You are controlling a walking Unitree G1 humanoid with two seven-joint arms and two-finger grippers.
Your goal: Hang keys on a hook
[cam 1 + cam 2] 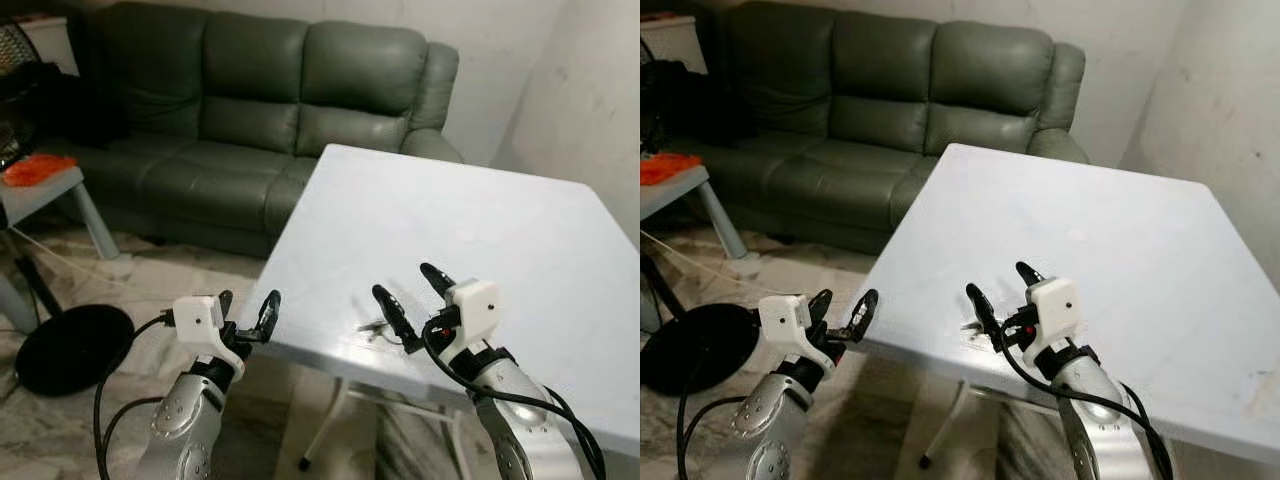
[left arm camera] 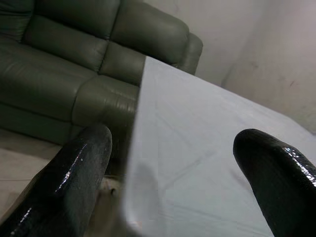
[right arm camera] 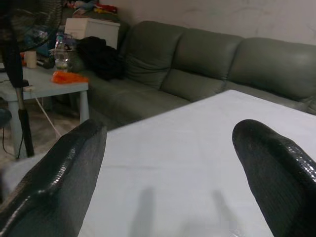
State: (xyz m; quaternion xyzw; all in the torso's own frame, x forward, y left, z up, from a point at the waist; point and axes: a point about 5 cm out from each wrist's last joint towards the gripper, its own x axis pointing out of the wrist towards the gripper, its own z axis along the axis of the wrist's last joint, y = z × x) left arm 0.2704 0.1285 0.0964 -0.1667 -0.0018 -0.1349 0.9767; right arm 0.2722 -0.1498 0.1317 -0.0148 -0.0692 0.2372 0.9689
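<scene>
White table (image 1: 480, 230) near edge: both empty end effectors spread, right (image 1: 412, 292) beside keys (image 1: 374, 327).

A small bunch of metal keys (image 1: 374, 327) is lying flat on the white table (image 1: 480, 230) near its front edge, sitting just beside the left finger of the right gripper (image 1: 412, 296), partly hidden by it.
</scene>
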